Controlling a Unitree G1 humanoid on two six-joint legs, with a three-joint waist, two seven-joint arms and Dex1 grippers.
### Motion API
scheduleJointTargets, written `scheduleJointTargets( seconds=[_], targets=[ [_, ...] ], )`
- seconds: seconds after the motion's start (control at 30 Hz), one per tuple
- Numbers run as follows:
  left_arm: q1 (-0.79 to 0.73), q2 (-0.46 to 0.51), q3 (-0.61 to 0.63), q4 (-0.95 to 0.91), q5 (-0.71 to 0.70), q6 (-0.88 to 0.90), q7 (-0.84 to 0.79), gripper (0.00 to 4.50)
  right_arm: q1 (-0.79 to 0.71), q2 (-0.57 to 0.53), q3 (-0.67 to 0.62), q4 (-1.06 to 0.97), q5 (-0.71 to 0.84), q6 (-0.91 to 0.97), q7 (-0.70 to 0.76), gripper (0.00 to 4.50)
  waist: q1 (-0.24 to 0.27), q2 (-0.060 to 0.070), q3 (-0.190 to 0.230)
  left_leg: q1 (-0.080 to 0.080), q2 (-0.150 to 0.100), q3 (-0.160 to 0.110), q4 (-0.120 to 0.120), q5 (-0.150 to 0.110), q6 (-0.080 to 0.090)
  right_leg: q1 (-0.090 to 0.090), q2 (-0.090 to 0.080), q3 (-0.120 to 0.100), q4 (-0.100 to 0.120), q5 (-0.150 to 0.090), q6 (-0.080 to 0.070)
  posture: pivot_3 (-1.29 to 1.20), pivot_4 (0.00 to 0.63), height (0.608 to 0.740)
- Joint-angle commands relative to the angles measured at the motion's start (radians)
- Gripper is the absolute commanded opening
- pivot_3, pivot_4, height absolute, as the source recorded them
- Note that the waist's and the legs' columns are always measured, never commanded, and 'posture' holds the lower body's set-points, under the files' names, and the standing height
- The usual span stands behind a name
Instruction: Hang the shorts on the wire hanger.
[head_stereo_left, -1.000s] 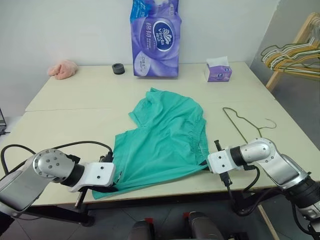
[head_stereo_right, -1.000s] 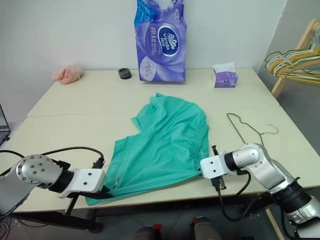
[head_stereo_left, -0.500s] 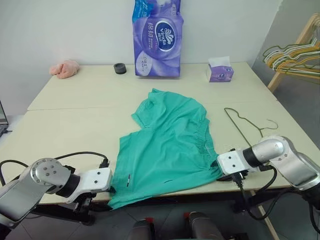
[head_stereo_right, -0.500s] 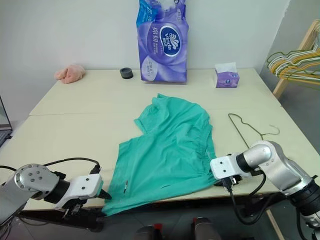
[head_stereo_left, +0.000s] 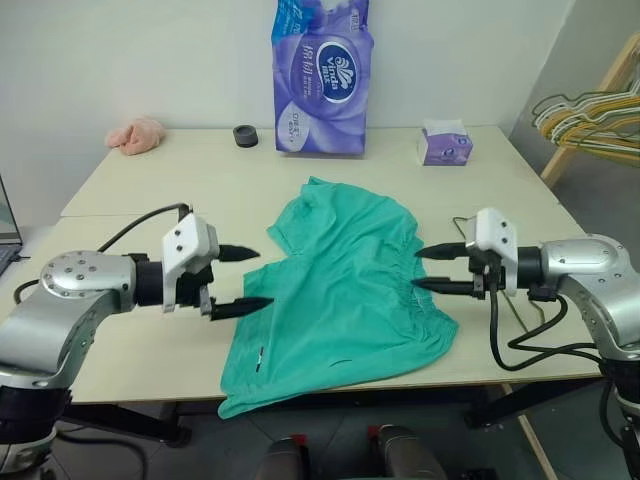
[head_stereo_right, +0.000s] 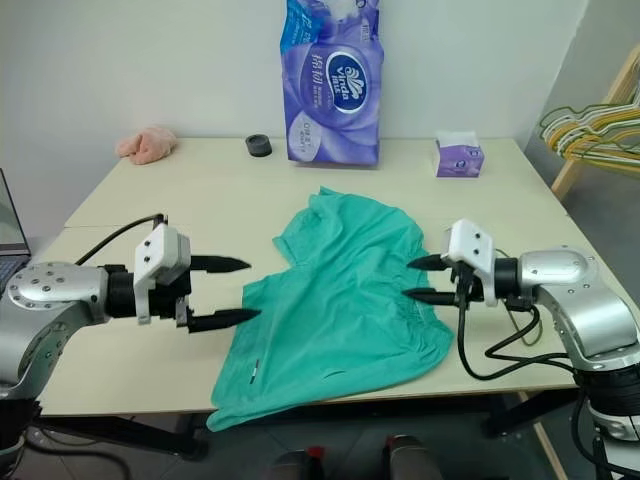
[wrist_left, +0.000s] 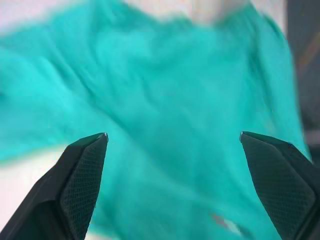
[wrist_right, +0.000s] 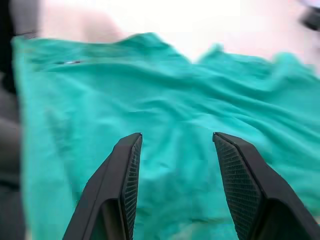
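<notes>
The teal-green shorts (head_stereo_left: 340, 290) lie spread on the cream table (head_stereo_left: 150, 200), with their near hem drooping over the front edge. My left gripper (head_stereo_left: 262, 277) hovers open above the shorts' left edge and holds nothing. Facing it from the other side, my right gripper (head_stereo_left: 417, 268) is open over the gathered waistband, also with nothing in it. The left wrist view shows wide-spread fingers (wrist_left: 85, 170) over teal cloth. Narrower-set fingers (wrist_right: 125, 175) over the same cloth appear in the right wrist view. The wire hanger (head_stereo_left: 458, 221) lies on the table right of the shorts, mostly hidden behind my right arm.
A tall purple tissue pack (head_stereo_left: 320, 75), a black ring (head_stereo_left: 244, 135) and a small purple tissue box (head_stereo_left: 442, 145) stand along the back edge. A pink cloth lump (head_stereo_left: 135, 135) sits at the back left. A rack of hangers (head_stereo_left: 590, 110) stands off the table's right.
Both grippers let go of the shorts' near edge, opened, and rose from the table's front edge to hover over the cloth. The shorts settled flatter, hem over the edge.
</notes>
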Motion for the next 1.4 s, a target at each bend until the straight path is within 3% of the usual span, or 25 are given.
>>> scheduleJointTargets(
  seconds=[0.03, 0.17, 0.4, 0.83, 0.93, 1.13, 1.33, 1.4],
  targets=[
    [-0.063, -0.040, -0.023, -0.008, 0.025, 0.057, 0.100, 4.50, 0.018, 0.034, -0.086, 0.088, -0.050, -0.027, -0.162, 3.27, -0.003, -0.001, 0.000, 0.000, 0.000, 0.000, 0.000, 0.000, 0.000, 0.000, 0.000, 0.001, 0.000, 0.000, 0.000, -0.11, 0.078, 0.740],
    [-0.135, -0.104, -0.119, -0.051, 0.012, 0.073, 0.069, 4.50, 0.052, 0.113, -0.155, 0.167, -0.143, 0.001, -0.428, 4.46, -0.008, 0.000, 0.000, 0.000, 0.000, 0.001, -0.001, 0.000, 0.000, -0.001, 0.000, 0.003, 0.000, 0.000, 0.000, -0.14, 0.082, 0.740],
    [-0.204, -0.102, -0.203, -0.027, -0.011, 0.088, -0.067, 4.50, 0.061, 0.156, -0.238, 0.356, -0.196, -0.007, -0.633, 4.46, -0.020, 0.000, 0.000, 0.000, -0.001, 0.002, -0.003, 0.000, 0.000, -0.001, 0.001, 0.004, 0.000, 0.000, -0.001, -0.16, 0.091, 0.740],
    [-0.292, -0.120, -0.247, 0.092, 0.076, 0.005, -0.154, 4.50, -0.113, 0.124, -0.207, 0.813, -0.181, 0.046, -0.578, 4.46, -0.069, 0.001, 0.000, 0.000, -0.001, 0.002, -0.004, 0.000, 0.000, -0.001, 0.002, 0.005, -0.002, 0.000, -0.001, -0.16, 0.096, 0.740],
    [-0.293, -0.118, -0.245, 0.091, 0.080, 0.001, -0.167, 4.50, -0.118, 0.119, -0.177, 0.861, -0.188, 0.084, -0.536, 3.86, -0.070, 0.001, 0.000, 0.000, -0.001, 0.002, -0.004, 0.000, 0.000, -0.001, 0.002, 0.005, -0.002, 0.000, -0.001, -0.16, 0.097, 0.740],
    [-0.294, -0.114, -0.239, 0.091, 0.084, -0.003, -0.181, 4.50, -0.137, 0.122, -0.134, 0.971, -0.213, 0.126, -0.509, 1.89, -0.069, -0.003, -0.002, 0.001, 0.000, 0.001, -0.004, 0.000, 0.000, 0.000, 0.002, 0.005, -0.002, -0.002, 0.002, -0.16, 0.098, 0.740],
    [-0.298, -0.122, -0.234, 0.103, 0.098, -0.016, -0.166, 4.50, -0.181, 0.136, -0.135, 1.039, -0.260, 0.027, -0.606, 0.02, -0.069, -0.012, -0.007, 0.001, 0.000, 0.000, -0.004, 0.000, 0.000, 0.001, 0.002, 0.004, -0.002, -0.002, 0.001, -0.15, 0.098, 0.740],
    [-0.300, -0.126, -0.228, 0.113, 0.104, -0.017, -0.153, 4.50, -0.192, 0.141, -0.147, 1.034, -0.255, 0.006, -0.621, 0.02, -0.069, -0.013, -0.008, 0.001, 0.000, 0.000, -0.004, 0.000, 0.000, 0.002, 0.002, 0.004, -0.002, -0.002, 0.002, -0.15, 0.097, 0.740]
  ],
)
